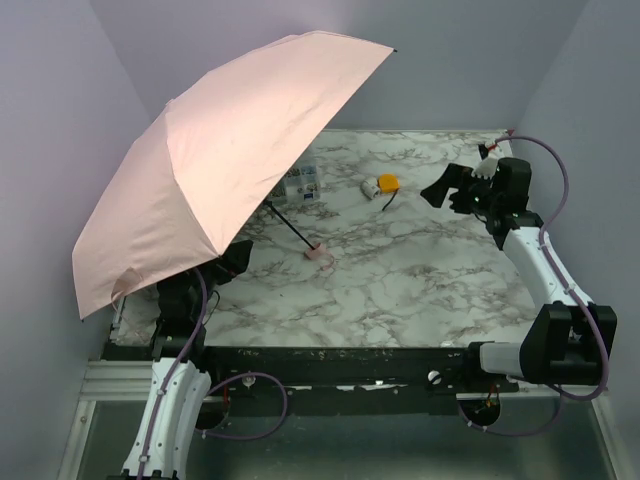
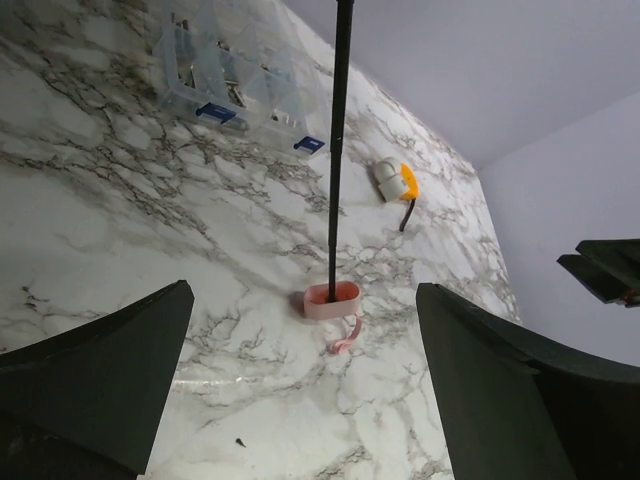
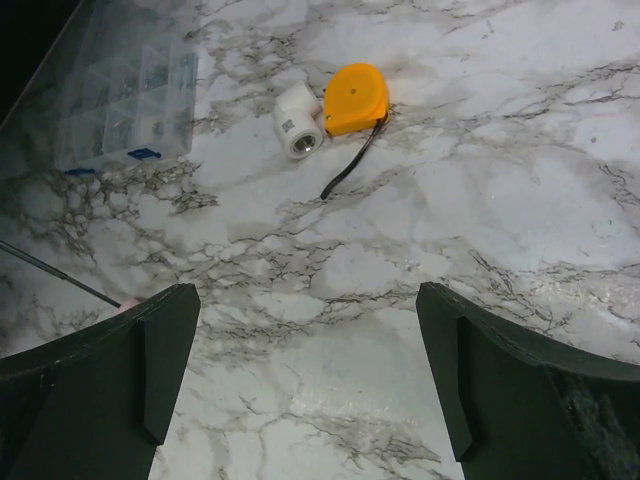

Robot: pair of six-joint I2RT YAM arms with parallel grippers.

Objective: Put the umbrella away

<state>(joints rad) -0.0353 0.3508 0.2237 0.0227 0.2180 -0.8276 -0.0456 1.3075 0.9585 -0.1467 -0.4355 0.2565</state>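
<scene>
Spreading over the left side of the marble bench (image 1: 420, 270), the open umbrella (image 1: 230, 150) shows smooth pale pink fabric, its handle (image 2: 332, 298) on the bench. Jaws of the left end effector (image 2: 302, 300) and right end effector (image 3: 305, 290) stand apart.

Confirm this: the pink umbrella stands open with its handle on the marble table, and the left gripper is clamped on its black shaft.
Not clamped. The left wrist view shows the left gripper open, jaws wide apart and clear of the shaft. The umbrella is open, handle on the table.
</scene>
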